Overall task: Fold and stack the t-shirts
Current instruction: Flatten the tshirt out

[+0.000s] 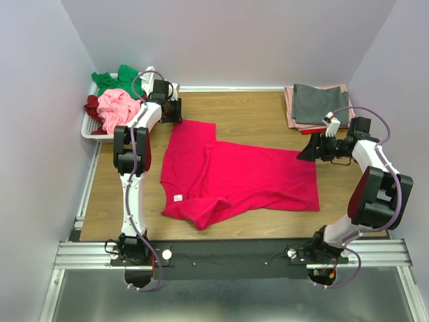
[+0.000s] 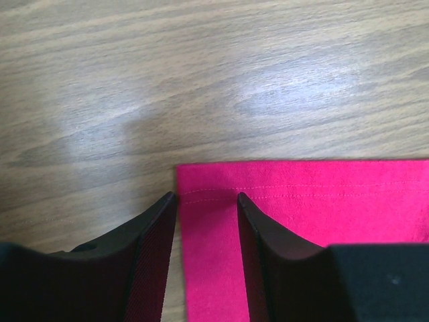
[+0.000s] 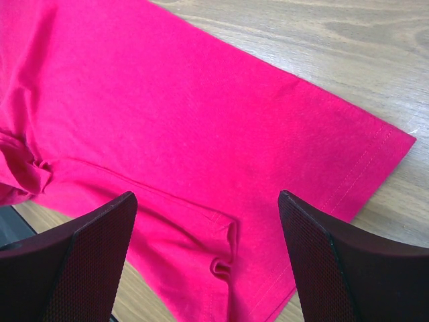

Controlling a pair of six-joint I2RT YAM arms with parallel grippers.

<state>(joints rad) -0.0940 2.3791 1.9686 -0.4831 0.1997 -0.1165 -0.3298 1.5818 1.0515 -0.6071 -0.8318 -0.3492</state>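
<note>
Left claw – half spread, gripping nothing, fingertips down at the tabletop. One finger is over bare wood and the other over cloth, so they straddle the side edge of the bright crimson-pink cotton t-shirt just behind its stitched corner. Overhead, this claw is at the shirt's 11 o'clock corner.

Right claw: spread wide, empty, hovering over the shirt's hemmed end. Overhead it sits at the shirt's 3 o'clock edge.

The crimson-pink shirt lies opened out mid-tabletop, neck label toward 8 o'clock. It is not flat: the near edge toward 6 o'clock is bunched and partly turned under.

White slatted plastic basket at 10 o'clock holds loose green, light pink and maroon tees. A grey folded tee lies on a dusty pink one at 1 o'clock.

Risks, as I judge them:
- The left claw has only a thin strip of cloth between its fingers, so a close here could slip off the hem on the lift.
- Under the right claw the cloth is doubled, with a puckered lower layer. A pinch may take only the top layer, leaving the rest to drag.
- Folding over the bunched near edge would lock the creases in – a lumpy fold that stacks badly.
- An uneven lift between the two claws would skew the shirt.
</note>
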